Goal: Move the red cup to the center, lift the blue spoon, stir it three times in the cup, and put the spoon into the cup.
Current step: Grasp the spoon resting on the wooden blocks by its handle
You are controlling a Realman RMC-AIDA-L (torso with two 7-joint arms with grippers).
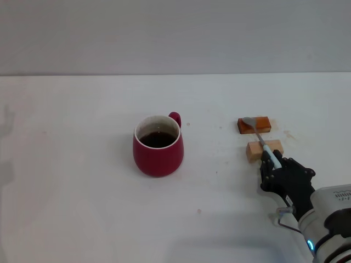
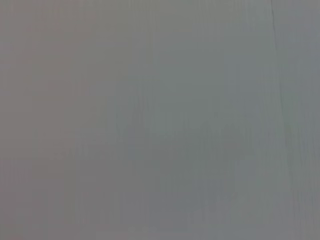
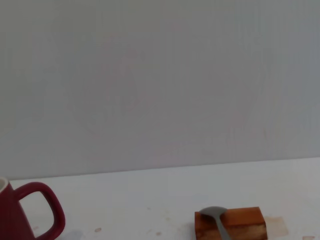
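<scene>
My right gripper [image 1: 272, 160] at table's [image 1: 82, 208] right-front, fingers clenched on blue spoon [image 1: 262, 142] handle end. Spoon bowl rests on orange-brown block [image 1: 254, 125], shaft crosses tan block [image 1: 264, 149] just nearer me. Red cup [image 1: 158, 145] w/ dark liquid near center, handle toward back-right, well apart from spoon. Left arm out of sight.

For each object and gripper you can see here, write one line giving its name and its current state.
red cup: upright, dark liquid inside.
blue spoon: lying across both blocks, bowl on the orange-brown block.
orange-brown block: flat on table.
tan block: flat on table.
right gripper: at the spoon's handle end.
</scene>
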